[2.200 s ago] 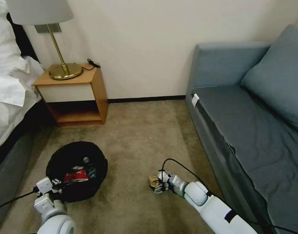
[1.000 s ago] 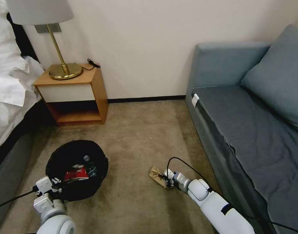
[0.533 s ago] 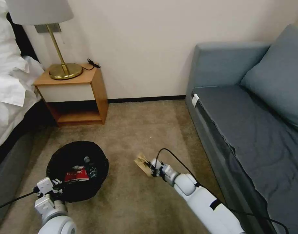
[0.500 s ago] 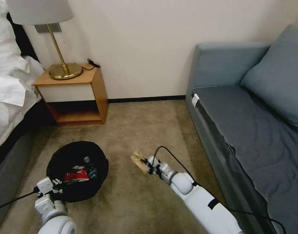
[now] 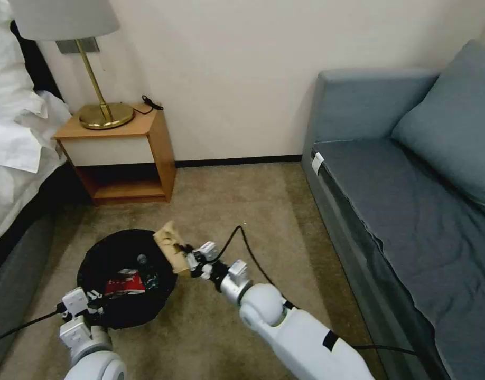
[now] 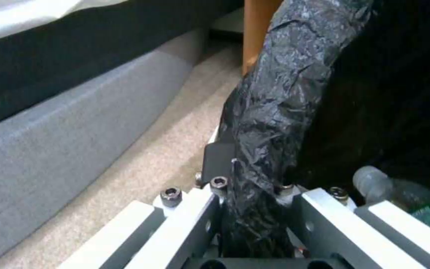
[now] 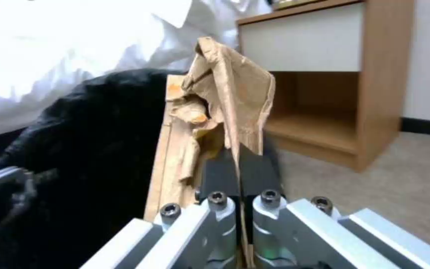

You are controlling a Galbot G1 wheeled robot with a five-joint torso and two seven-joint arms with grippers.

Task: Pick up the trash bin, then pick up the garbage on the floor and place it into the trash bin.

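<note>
In the head view, the trash bin point(image 5: 127, 277) sits low on the carpet point(image 5: 237, 200) between the bed point(image 5: 15, 158) and the sofa point(image 5: 406, 200), its black liner spread open, with a red-and-white wrapper point(image 5: 123, 284) and a small clear bottle point(image 5: 146, 270) already lying inside. The left gripper point(image 5: 89, 307) is at the bin's near rim. The right gripper point(image 5: 188, 259) reaches across from the sofa side and holds the tan paper bag point(image 5: 171, 245) at the bin's far right rim, partly over the opening. In the left wrist view, the left gripper point(image 6: 255, 209) is clamped on the bin's rim, the crinkled black liner point(image 6: 274, 112) bunched between its fingers; the bottle point(image 6: 404, 201) lies just beside it inside the bin. The liner looks thin and slick, so the hold probably depends on the stiff rim beneath the film. In the right wrist view, the right gripper point(image 7: 240, 194) is closed on the paper bag point(image 7: 225, 108), pinching its lower folded part while the crumpled top stands upright above the fingers, with the dark bin point(image 7: 86, 149) close alongside and the nightstand point(image 7: 324, 74) beyond. The bag appears light, soft and already creased, unlikely to slip or break; a pinch on a doubled fold like this one seems the soundest place to hold it, and it should drop freely once let go.
</note>
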